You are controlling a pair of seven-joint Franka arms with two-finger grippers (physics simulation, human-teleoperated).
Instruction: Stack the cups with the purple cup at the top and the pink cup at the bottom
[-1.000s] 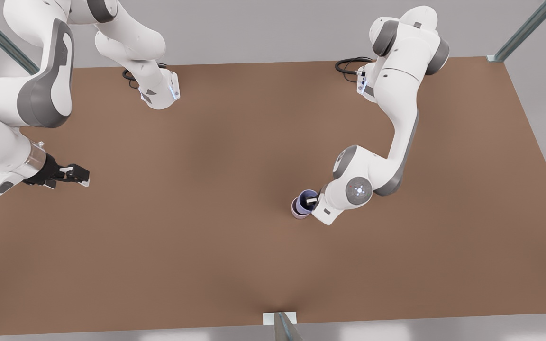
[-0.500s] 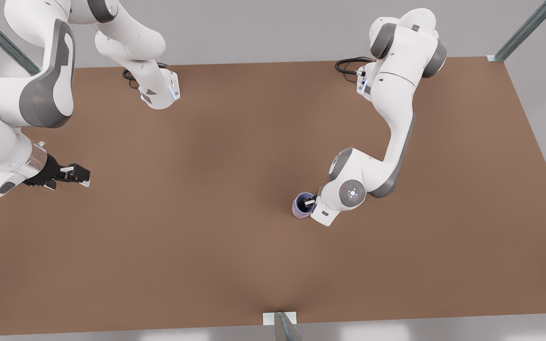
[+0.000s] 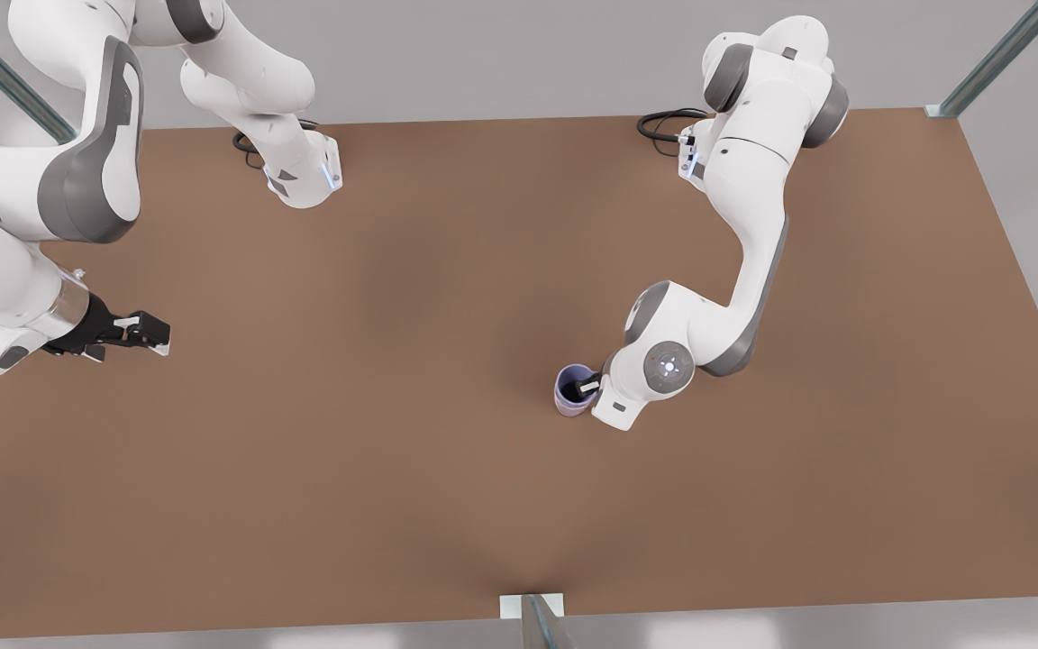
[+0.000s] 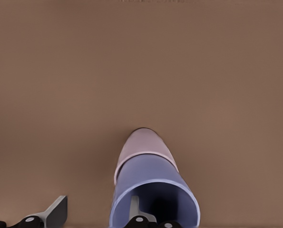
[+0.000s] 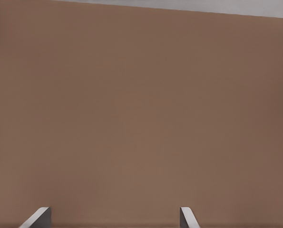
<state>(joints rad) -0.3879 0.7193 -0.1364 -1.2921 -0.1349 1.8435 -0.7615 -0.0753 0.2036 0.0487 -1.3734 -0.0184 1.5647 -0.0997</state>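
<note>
The purple cup (image 3: 575, 377) sits nested in the pink cup (image 3: 567, 410), which stands upright on the brown table (image 3: 393, 406), right of centre in the front view. In the left wrist view the purple cup (image 4: 151, 173) hides part of the pink cup (image 4: 141, 142). My left gripper (image 3: 587, 388) (image 4: 96, 213) is open astride the purple cup's rim. One finger is inside the cup; the other is outside and apart from the wall. My right gripper (image 3: 157, 335) (image 5: 112, 218) waits open near the front view's left table edge, holding nothing.
Both arm bases (image 3: 303, 176) (image 3: 695, 158) and their cables stand along the far table edge. A metal frame post (image 3: 532, 617) rises at the near edge, middle. Bare brown table surrounds the cups.
The left gripper has lowered the purple cup into the pink one. The right arm has barely moved.
</note>
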